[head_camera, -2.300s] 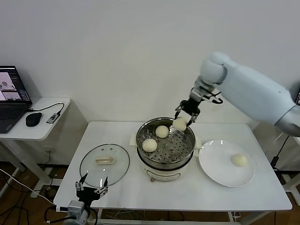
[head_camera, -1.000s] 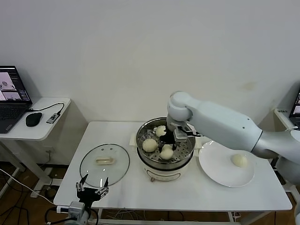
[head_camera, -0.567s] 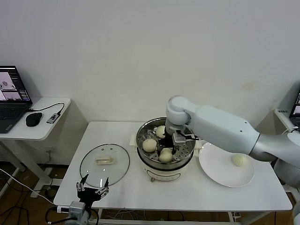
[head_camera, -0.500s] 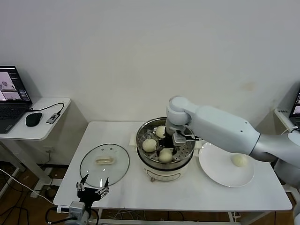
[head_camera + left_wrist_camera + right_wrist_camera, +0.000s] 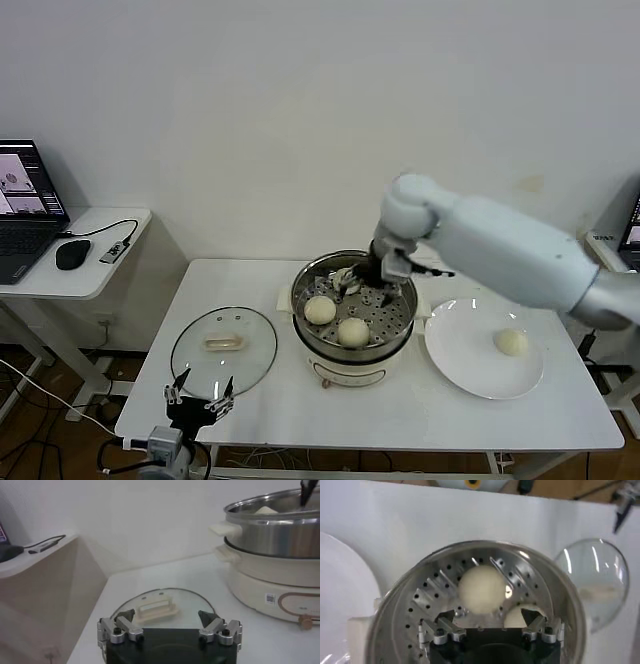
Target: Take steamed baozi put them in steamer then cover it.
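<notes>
The steamer stands mid-table on its cream base. On its perforated tray lie two baozi in plain sight, one on the left and one at the front. A third baozi at the back is partly hidden by my right gripper. That gripper hangs open and empty just above the tray's back; its wrist view shows two baozi beyond the open right gripper. A further baozi lies on the white plate. The glass cover lies flat on the table, in front of my open, parked left gripper.
A side table with a laptop and a mouse stands to the left of the white table. The cover's cream handle faces up. The steamer's side handle juts toward the cover.
My right gripper has opened and left a baozi at the tray's front, then risen and drawn back over the steamer's far side. The left arm has not moved.
</notes>
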You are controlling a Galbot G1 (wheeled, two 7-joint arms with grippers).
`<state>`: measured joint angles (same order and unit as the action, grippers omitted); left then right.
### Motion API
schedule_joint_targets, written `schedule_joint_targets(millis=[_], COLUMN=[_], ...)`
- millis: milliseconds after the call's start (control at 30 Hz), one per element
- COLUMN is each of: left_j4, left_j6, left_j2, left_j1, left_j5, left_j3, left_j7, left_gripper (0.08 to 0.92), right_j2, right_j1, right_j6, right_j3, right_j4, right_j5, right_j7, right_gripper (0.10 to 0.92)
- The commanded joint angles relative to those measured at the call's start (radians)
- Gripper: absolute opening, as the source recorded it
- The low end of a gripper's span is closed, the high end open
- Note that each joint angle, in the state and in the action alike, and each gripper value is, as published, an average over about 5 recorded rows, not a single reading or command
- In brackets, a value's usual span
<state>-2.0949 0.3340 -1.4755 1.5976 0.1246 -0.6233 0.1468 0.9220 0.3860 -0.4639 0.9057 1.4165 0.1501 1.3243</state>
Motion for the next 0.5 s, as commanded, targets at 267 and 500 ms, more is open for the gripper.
schedule_joint_targets(millis=[267,500], left_j4=[-0.009,0.000], left_j6=[0.009,0.011], left_j2=[0.016,0.024], left_j1=[-0.009,-0.001], left_j5=[-0.007,-0.006], left_j3=[0.013,0.014], left_j7=[0.006,0.009], left_gripper=[0.823,0.823], right_j2=[-0.402,-0.437], right_j1=[-0.032,-0.250], right_j6=[0.716,0.724], right_j3=[-0.083,-0.278], right_j4=[-0.060,-0.118], right_j5=[-0.190,-0.015], right_j7=[0.023,0.024], right_gripper=[0.823,0.823])
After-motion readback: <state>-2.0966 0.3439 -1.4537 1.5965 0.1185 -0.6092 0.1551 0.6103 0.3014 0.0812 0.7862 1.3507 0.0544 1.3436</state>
